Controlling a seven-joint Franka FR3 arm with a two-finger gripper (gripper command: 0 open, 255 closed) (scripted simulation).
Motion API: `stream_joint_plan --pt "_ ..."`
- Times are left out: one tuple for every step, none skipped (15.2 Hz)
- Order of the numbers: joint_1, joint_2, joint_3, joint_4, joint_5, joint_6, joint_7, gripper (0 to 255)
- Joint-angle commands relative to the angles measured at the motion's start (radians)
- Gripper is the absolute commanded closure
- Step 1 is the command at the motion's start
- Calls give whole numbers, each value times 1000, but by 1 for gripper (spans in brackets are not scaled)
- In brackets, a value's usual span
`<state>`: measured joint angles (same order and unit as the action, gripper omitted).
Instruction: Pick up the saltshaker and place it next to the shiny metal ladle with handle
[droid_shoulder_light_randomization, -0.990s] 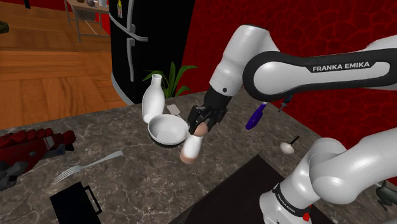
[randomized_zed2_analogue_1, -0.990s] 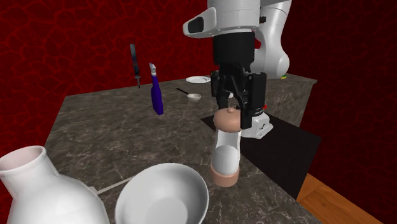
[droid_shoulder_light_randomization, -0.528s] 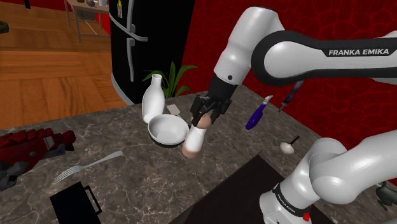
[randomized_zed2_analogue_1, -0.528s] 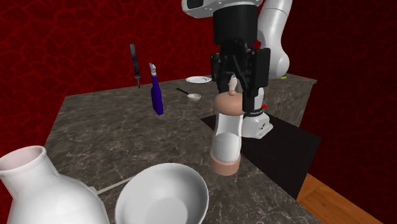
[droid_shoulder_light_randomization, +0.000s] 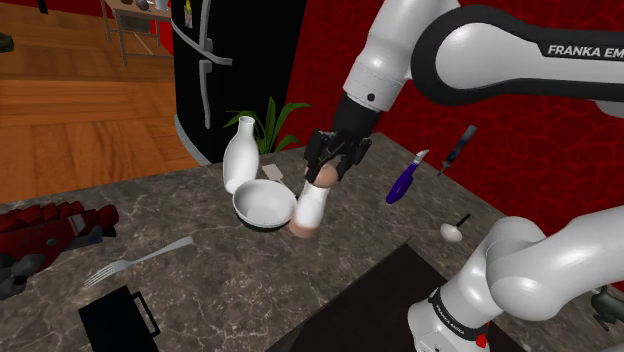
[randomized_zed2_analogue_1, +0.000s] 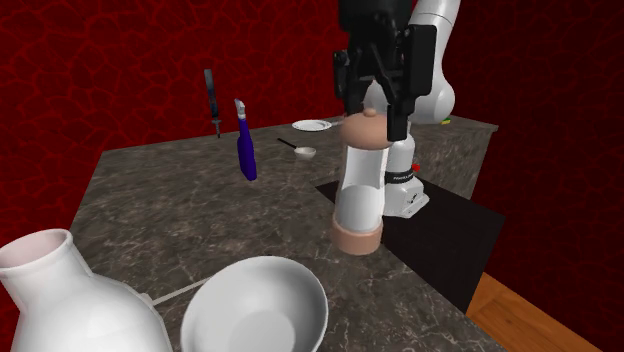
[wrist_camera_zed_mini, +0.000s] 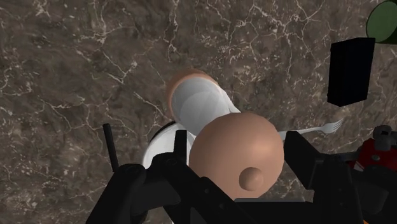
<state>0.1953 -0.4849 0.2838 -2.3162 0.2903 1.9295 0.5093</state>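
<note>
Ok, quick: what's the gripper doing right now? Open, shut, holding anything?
Gripper: closed, holding the saltshaker by its tan cap, one finger on each side.

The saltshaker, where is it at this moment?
In the shoulder view the saltshaker is near the middle, its top clasped in the tool, just right of the white bowl.
</note>
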Motion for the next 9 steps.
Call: stream_joint_plan --pt "-2 -3 -4 26 -4 -29 3 255" --pt "-2 -4 -6 38 -5 -42 5 255" --pt "-3 -4 -7 51 -7 -56 8 255" --pt "-4 -5 -9 65 -9 -69 10 255" --pt "-4 -4 -10 78 -10 -82 12 255" --pt "-5 -4 -12 91 -12 -95 14 255" --pt "-5 -4 -13 105 -14 -108 16 255" --pt "-6 -3 -14 119 -15 -121 18 255" --pt "-7 -2 -16 133 -17 -134 20 255"
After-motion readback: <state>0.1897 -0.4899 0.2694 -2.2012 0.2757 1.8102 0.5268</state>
